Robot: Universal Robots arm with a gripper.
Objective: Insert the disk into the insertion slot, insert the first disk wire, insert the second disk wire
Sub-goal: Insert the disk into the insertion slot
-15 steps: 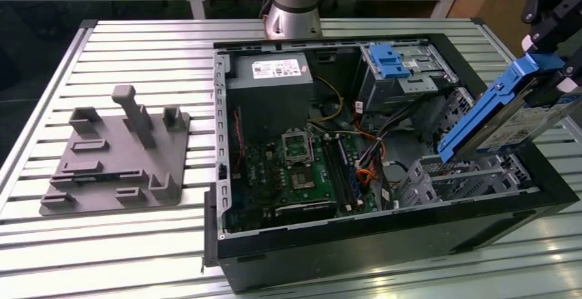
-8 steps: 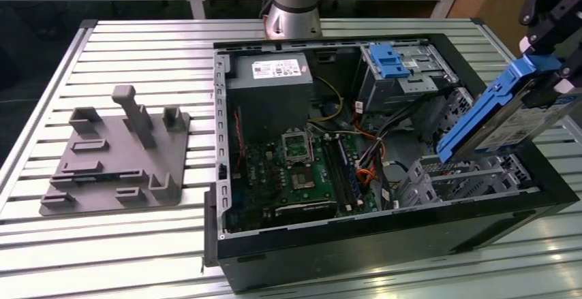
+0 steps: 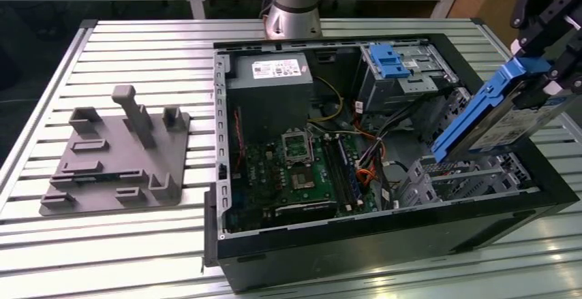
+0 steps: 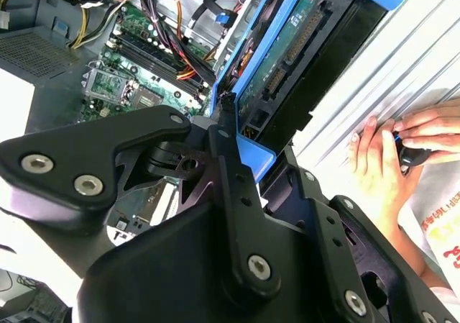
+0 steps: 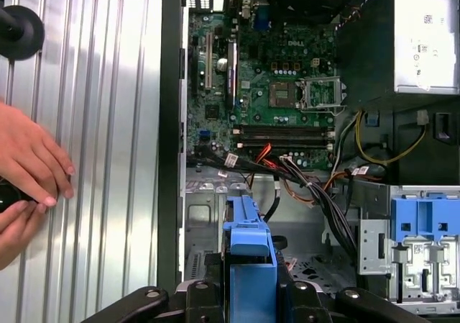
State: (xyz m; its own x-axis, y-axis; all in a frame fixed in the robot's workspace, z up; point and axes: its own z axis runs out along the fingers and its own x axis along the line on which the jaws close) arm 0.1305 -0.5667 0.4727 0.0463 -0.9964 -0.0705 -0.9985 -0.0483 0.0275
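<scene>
Holding the disk point(image 3: 495, 118) tilted over the computer case point(image 3: 382, 244), the gripper point(image 3: 538, 74) clamps its fingers point(image 4: 228, 147) on the blue bracket. The insertion slot point(image 3: 464, 176) just below is unfilled, and neither wire is connected.

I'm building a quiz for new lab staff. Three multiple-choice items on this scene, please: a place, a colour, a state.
1. Where is the disk? A) seated in the insertion slot B) held tilted over the computer case C) flat on the table
2. Its bracket's colour? A) red B) green C) blue
3. The gripper is: A) shut on the disk B) open C) shut on a cable
B, the exterior view shows it raised over the case; C, blue in all views; A, both wrist views show it clamping the bracket.
</scene>
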